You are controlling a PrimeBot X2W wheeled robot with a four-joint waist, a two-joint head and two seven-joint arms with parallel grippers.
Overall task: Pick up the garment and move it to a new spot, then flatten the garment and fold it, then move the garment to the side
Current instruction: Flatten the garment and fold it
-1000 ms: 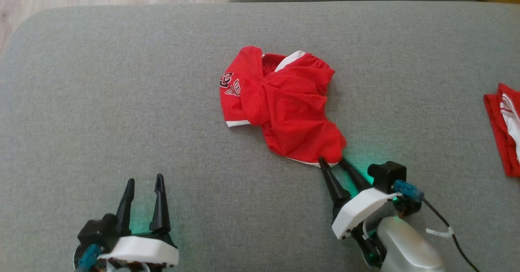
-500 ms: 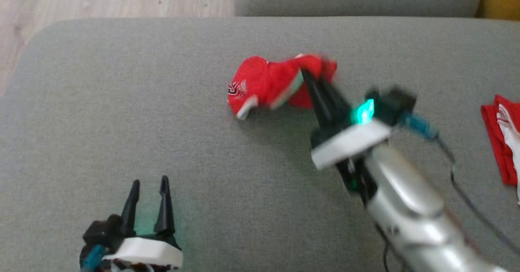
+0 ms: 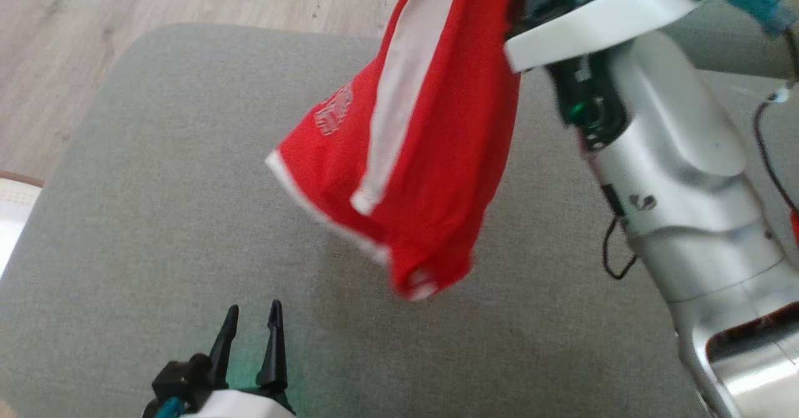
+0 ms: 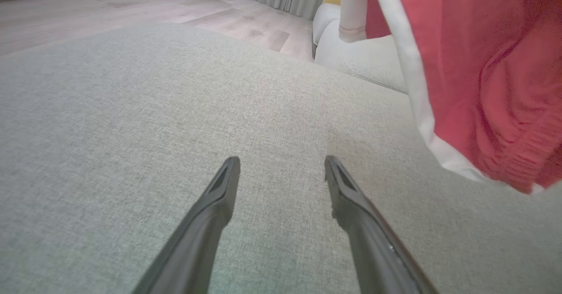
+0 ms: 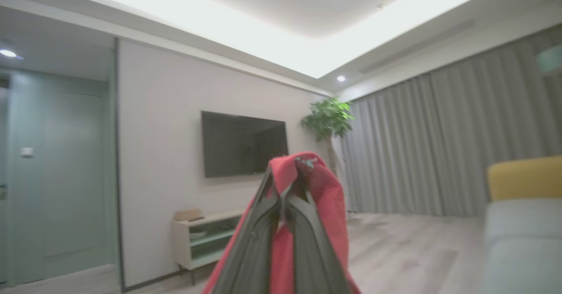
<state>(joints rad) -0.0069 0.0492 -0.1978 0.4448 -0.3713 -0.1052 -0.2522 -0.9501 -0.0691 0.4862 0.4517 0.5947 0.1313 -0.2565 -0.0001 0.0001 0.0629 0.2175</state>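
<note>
The grey sofa cushion [image 3: 156,187] lies broad under me. The red garment [image 3: 431,156] hangs above it, and in my left wrist view its low end looks clear of the fabric. I judge the pick-up done. Setting it down at a new spot, flattening, folding and the move aside are all left to do.

The garment, shorts by the look of its white side stripe, hangs lengthwise from my grip. Its long axis runs near vertical. The pinched end is up, and the white-trimmed hem points down at the cushion.

My right gripper [image 5: 284,197] is raised high with its fingers clamped tight on a bunched fold of the cloth. My left gripper [image 3: 249,334] rests low near the cushion's front, fingers spread wide and empty.
</note>
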